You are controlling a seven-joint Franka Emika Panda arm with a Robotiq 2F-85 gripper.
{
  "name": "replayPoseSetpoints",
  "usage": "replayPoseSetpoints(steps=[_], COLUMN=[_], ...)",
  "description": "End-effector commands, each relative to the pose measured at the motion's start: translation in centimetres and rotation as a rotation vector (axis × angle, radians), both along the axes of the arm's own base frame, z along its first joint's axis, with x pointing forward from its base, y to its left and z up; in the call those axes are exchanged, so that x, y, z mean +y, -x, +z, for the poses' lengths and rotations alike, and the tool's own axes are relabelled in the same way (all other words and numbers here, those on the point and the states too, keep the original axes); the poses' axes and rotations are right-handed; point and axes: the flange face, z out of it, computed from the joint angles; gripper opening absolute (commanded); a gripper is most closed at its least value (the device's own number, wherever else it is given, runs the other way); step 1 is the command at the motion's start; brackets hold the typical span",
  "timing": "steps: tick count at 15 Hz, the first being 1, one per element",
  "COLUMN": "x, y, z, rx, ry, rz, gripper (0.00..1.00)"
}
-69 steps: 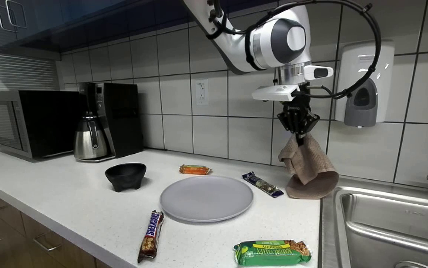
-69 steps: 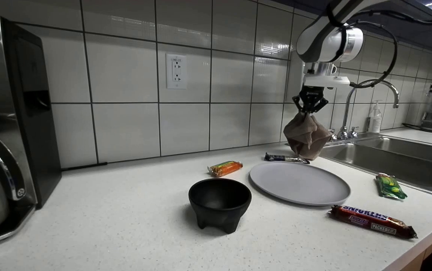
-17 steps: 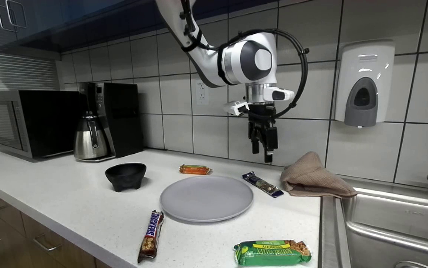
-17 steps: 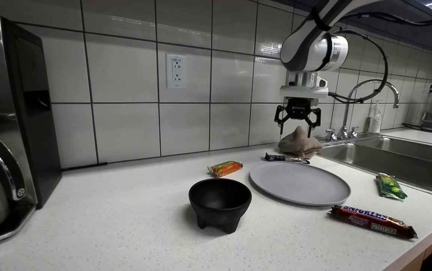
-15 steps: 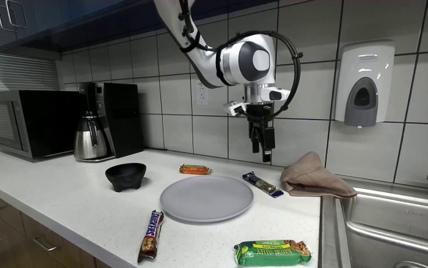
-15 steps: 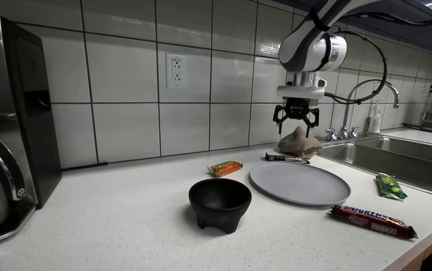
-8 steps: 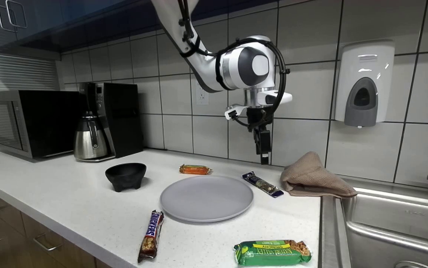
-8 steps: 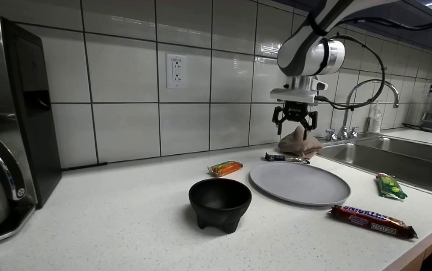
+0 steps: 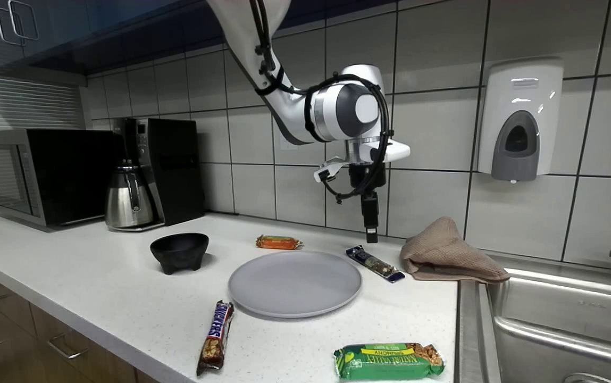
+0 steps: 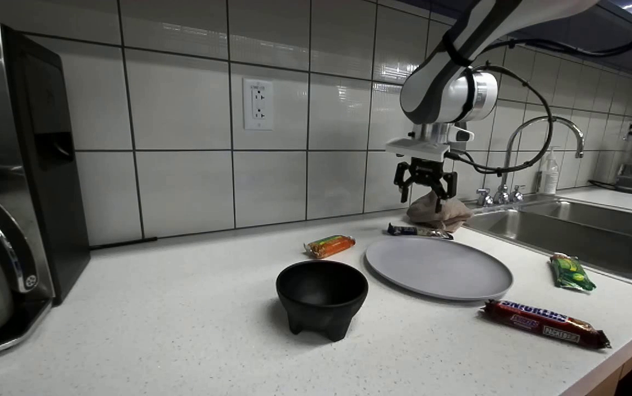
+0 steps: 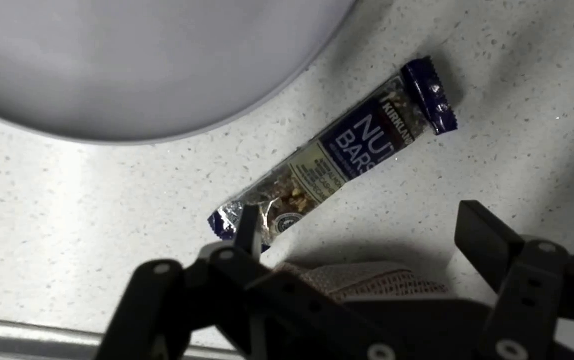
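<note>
In an exterior view, left to right, the grey plate [image 9: 294, 284] comes first, then the nut bar [image 9: 375, 264], lying flat on the table [image 9: 140, 308] just beside it. The bar should be light and fairly stiff, though a hard squeeze might crumble the nuts; its shiny wrapper looks slippery, and the flat crimped ends would probably fold. The best hold seems to be across the middle, one finger low against each long edge. Above it hangs the gripper [image 10: 421, 202], fingers spread wide, holding nothing; in the wrist view they stand at a slant to the bar's length. To the right, just beside the bar's end, the soft brown cloth [image 9: 446, 252] could snag a finger.
</note>
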Motion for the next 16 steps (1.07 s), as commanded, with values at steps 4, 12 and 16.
replayPoseSetpoints(steps=[4,12,16], x=[0.4,0.0,0.0], y=[-0.8,-1.1,-1.3], z=[-1.8,-4.4,-5.0], rx=[-0.042,-0.056,-0.071], ry=[0.006,0.000,0.006], rz=[-0.110,-0.204,-0.236], gripper=[1.00,1.00,1.00])
